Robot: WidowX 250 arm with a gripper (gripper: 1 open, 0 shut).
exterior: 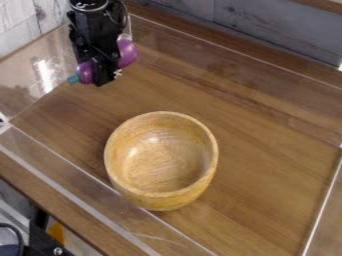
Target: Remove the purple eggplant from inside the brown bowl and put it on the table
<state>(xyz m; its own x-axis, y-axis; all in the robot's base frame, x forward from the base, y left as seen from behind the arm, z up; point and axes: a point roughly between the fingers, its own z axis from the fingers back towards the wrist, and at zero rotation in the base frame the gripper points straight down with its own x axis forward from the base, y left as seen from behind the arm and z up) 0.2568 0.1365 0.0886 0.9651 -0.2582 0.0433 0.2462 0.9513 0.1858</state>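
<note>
My black gripper (99, 62) hangs over the far left part of the table (267, 140), pointing almost straight down and shut on the purple eggplant (90, 70). The eggplant's purple body shows on both sides of the fingers, just above or at the tabletop; I cannot tell whether it touches. Its green stem cap shows a little at the left. The brown bowl (162, 158), round and light wood, stands empty in the middle of the table, well to the front right of the gripper.
Clear acrylic walls (80, 185) run along the table's edges, one close to the left of the gripper. Bare wood-grain tabletop lies between the gripper and the bowl and to the bowl's right.
</note>
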